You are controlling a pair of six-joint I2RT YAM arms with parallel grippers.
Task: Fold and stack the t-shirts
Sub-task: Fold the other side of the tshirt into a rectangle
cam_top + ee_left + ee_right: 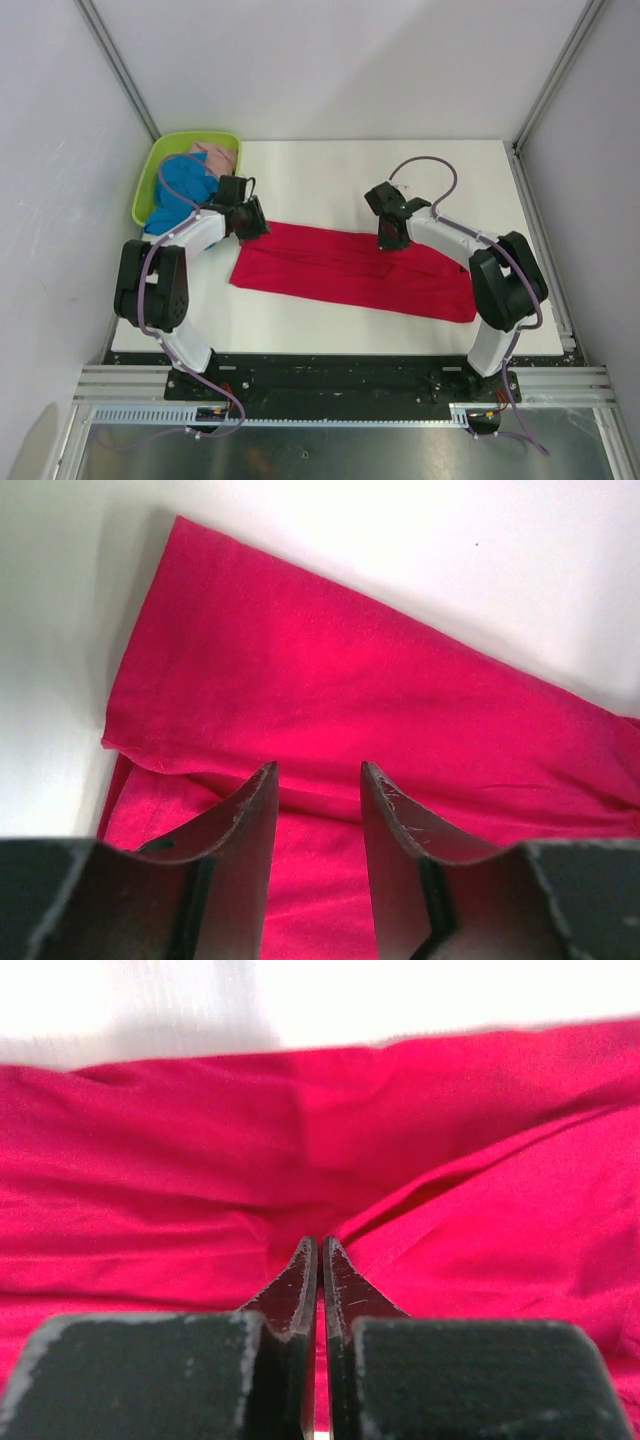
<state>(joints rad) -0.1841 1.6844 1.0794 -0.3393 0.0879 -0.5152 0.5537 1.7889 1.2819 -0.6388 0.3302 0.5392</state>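
The red t-shirt (350, 270) lies on the white table as a long folded strip running from left to lower right. My left gripper (250, 222) hovers over its upper left corner, jaws open with only red cloth (350, 680) below them (318, 768). My right gripper (390, 238) sits at the strip's far edge near the middle. It is shut (320, 1240), and creases of the red cloth (200, 1160) run into its tips, with a sliver of red between the fingers. The blue t-shirt (185, 190) and the pale pink one (220, 157) lie crumpled in the basket.
The lime-green basket (190, 136) stands at the table's back left corner, just behind the left arm. Bare white table (320, 175) stretches behind the red shirt. Grey walls and metal posts close in the sides.
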